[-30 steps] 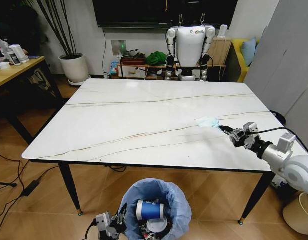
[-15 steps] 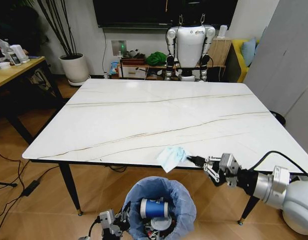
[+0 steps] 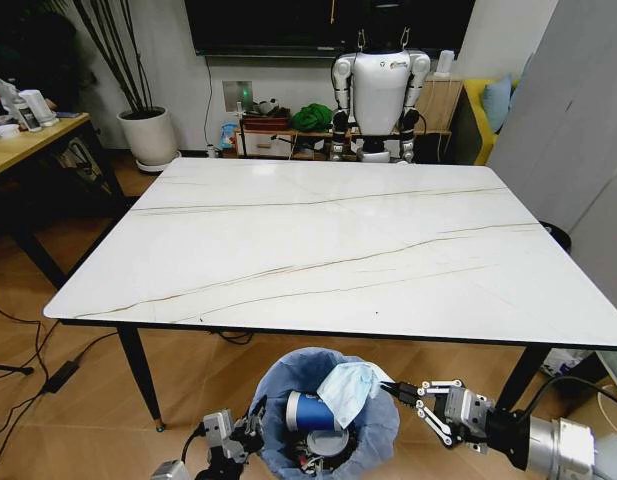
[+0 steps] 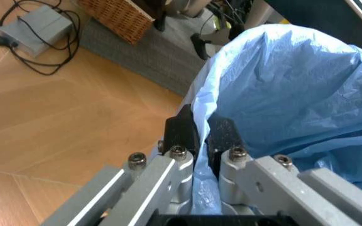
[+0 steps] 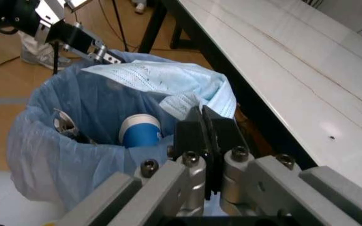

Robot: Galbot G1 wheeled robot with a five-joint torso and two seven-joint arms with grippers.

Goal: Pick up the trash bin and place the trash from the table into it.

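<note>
head view: the right gripper (image 3: pixel 403 391) has carried the pale-blue face mask off the table (image 3: pixel 318 240), and it now hangs over the trash bin (image 3: pixel 323 415).

left wrist: left gripper (image 4: pixel 201 136) clamped on the bin's bag rim.

right wrist: fingers pinched on the face mask. looks like the last piece.

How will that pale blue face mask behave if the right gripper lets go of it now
Probably floppy and very light: the pale-blue face mask droops in folds from the right gripper. Held over the trash bin, it would likely flutter down inside rather than roll or bounce.
</note>
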